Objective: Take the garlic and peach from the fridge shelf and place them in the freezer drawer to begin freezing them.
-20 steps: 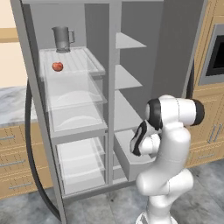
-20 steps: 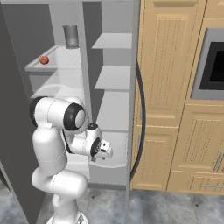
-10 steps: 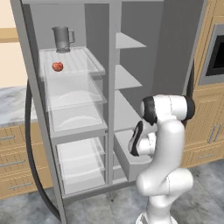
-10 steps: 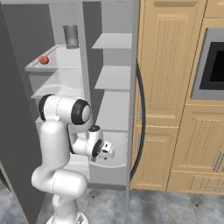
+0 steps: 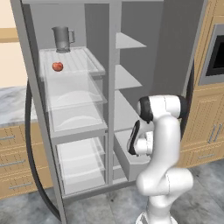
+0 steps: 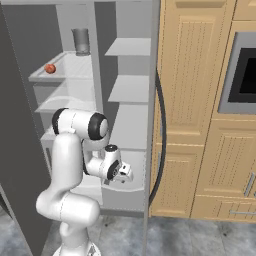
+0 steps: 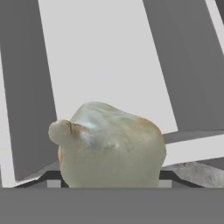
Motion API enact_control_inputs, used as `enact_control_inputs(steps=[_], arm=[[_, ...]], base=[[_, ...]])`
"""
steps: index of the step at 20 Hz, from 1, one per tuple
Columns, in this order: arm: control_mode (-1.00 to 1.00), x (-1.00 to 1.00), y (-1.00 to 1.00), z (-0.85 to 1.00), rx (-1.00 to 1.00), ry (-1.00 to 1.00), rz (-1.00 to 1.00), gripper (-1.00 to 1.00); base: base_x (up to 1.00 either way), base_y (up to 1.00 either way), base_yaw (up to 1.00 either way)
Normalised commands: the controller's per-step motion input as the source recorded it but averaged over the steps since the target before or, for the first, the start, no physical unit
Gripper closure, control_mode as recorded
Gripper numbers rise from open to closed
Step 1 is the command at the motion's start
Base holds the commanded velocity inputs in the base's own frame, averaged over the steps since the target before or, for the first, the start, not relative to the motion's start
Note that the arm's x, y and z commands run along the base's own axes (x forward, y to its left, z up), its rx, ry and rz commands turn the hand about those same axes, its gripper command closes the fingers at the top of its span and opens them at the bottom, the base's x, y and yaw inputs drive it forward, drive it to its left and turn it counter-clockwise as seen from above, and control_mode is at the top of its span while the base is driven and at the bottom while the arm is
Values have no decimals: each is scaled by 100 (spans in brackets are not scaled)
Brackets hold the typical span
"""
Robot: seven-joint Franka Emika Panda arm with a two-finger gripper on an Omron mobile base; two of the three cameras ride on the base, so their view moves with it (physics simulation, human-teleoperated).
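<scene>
The garlic (image 7: 109,146), an off-white lumpy bulb, sits close up in the hand view, held between the fingers and hiding them. My gripper (image 5: 132,144) (image 6: 124,173) is shut on it and hangs low, just over the open pale grey freezer drawer (image 5: 127,161) (image 6: 129,194); the drawer's pale floor (image 7: 100,57) lies behind the bulb. The red-orange peach (image 5: 57,66) (image 6: 50,68) rests on the ribbed translucent fridge shelf (image 5: 83,61) (image 6: 75,64), high up and far left of the gripper.
A grey pitcher (image 5: 62,38) (image 6: 80,41) stands at the back of the shelf behind the peach. Clear bins (image 5: 74,100) sit below it, plain grey shelves (image 5: 127,78) to the right. Wooden cabinets (image 6: 195,100) and an oven (image 6: 242,70) flank the fridge.
The arm has folded slightly, carrying the gripper and garlic a little left and lower toward the freezer drawer. The peach and pitcher have stayed put.
</scene>
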Motion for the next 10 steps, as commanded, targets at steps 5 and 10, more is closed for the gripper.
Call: enact_control_inputs(steps=[5, 10], arm=[[-100, 11, -6, -36, 0, 4, 0, 100], [-100, 2, -2, -41, 0, 5, 0, 100]], base=[[0, 0, 0], [0, 0, 0]])
